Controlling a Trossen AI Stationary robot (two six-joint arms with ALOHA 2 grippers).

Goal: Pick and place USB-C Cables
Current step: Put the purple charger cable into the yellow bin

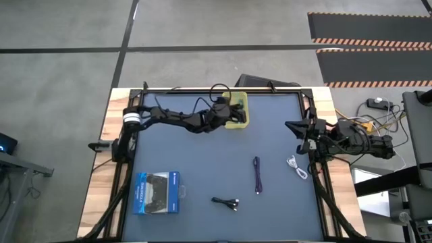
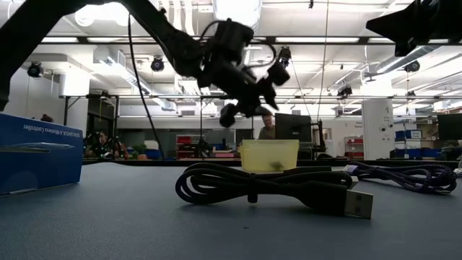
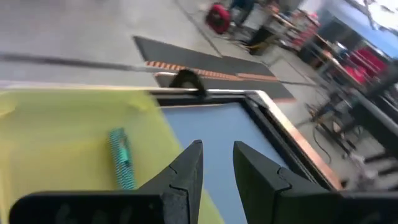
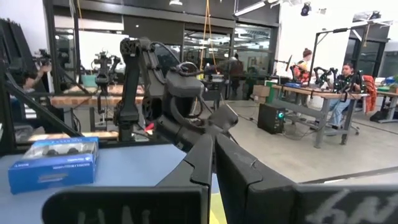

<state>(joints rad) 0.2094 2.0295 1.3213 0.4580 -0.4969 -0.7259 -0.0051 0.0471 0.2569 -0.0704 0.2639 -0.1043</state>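
Observation:
The teal cable (image 3: 122,158) lies inside the yellow tray (image 1: 240,116) at the table's far edge. My left gripper (image 3: 217,163) hovers over the tray's edge, open and empty; in the high view the left gripper (image 1: 228,108) is above the tray's right side. The purple cable (image 1: 257,174) lies stretched out right of the table's middle. The coiled white cable (image 1: 295,167) lies near the right edge. The bundled black cable (image 1: 226,202) lies toward the near edge; the black cable (image 2: 274,188) fills the low view. My right gripper (image 4: 213,155) waits shut at the right edge, raised.
A blue retail box (image 1: 156,192) lies flat at the near left. The yellow tray (image 2: 268,154) stands low on the mat. The mat between tray and cables is open. People work at benches in the room beyond.

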